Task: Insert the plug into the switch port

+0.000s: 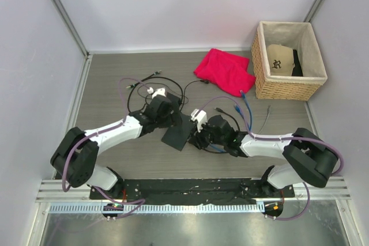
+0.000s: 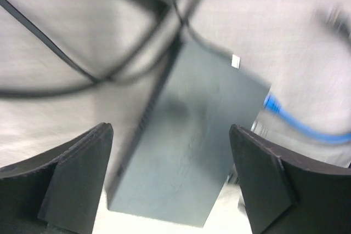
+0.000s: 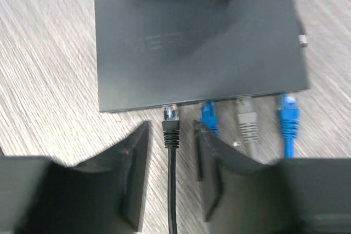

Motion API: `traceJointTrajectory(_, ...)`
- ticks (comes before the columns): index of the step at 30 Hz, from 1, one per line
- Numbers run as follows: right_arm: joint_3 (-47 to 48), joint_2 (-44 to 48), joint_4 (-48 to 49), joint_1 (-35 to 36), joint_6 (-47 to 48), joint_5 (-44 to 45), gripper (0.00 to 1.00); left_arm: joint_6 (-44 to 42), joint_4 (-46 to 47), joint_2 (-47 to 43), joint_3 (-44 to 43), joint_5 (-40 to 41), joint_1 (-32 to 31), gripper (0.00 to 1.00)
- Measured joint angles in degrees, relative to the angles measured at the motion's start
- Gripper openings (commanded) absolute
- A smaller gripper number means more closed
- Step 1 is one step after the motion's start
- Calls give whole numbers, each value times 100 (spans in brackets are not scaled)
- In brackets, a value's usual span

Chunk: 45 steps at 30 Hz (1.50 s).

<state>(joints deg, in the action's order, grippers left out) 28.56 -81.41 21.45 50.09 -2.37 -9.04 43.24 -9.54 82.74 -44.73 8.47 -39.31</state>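
Top view only: switch (image 1: 177, 136) lies flat mid-table, skewed, between the wrists, with left arm (image 1: 109, 133) reaching in from near left and right arm (image 1: 271, 142) from near right; ports can't be seen from up there. Right wrist cam shows the port edge: four plugs in a row along the switch's near edge, black plug (image 3: 171, 114) at the left end, then blue plug (image 3: 208, 114), grey plug (image 3: 248, 121), second blue plug (image 3: 288, 114) at the right end. Black plug's clear tip meets the switch edge; how deep it's seated I can't tell. right gripper (image 3: 171, 132) jaws parted narrowly, one finger each side of the black plug and its black cable (image 3: 172, 190), gap visible both sides, nothing gripped. Left wrist cam is blurred: left gripper (image 2: 170, 130) jaws wide, switch lying between the fingers; can't tell if the pads touch its sides. Surface: grey wood-grain table (image 1: 109, 79), plain pale walls (image 1: 173, 4) on three sides, metal rail (image 1: 190, 207) along the near edge. Far right: wicker basket (image 1: 285, 89) with a beige cap (image 1: 278, 60) inside, red cloth (image 1: 225, 70) just left of it. Loose black cords (image 1: 144, 84) loop far left of the switch. Count: 2 arms, 1 switch, 4 plugs (1 black, 2 blue, 1 grey), 1 basket, 1 cap, 1 red cloth
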Motion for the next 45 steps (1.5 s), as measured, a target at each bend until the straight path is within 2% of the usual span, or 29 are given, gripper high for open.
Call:
traceJointTrajectory(3, -26, 260, -55, 0, -52, 195, 64, -74, -205, -48, -358, 321, 173, 97)
traceJointTrajectory(6, -26, 647, -326, 0, -79, 592, 83, -157, -369, -90, -673, 645, 365, 100)
traceJointTrajectory(9, -2, 1147, -730, 0, -81, 1209, 94, -186, -509, -114, -892, 903, 516, 100)
traceJointTrajectory(12, 15, 1622, -975, -9, -74, 1860, 99, -192, -619, -109, -1117, 1209, 697, 98)
traceJointTrajectory(15, 15, 1952, -975, -103, -55, 2568, 99, -157, -669, 2, -1432, 1598, 1104, 94)
traceJointTrajectory(18, -61, 1978, -844, -208, -59, 2922, 99, -24, -654, 289, -1740, 1851, 1663, 91)
traceJointTrajectory(26, -474, 1731, -636, -356, -87, 3099, 99, -9, -658, 1982, -2820, 1882, 3121, 82)
traceJointTrajectory(33, -492, 1460, -487, -387, -94, 3014, 98, -17, -907, 3191, -3738, 1309, 3587, 72)
traceJointTrajectory(39, -492, 1340, -468, -407, -101, 2929, 98, 155, -1141, 3720, -4094, 942, 3668, 65)
traceJointTrajectory(45, -492, 1335, -428, -407, -101, 2900, 97, 339, -1222, 3871, -4339, 664, 3672, 49)
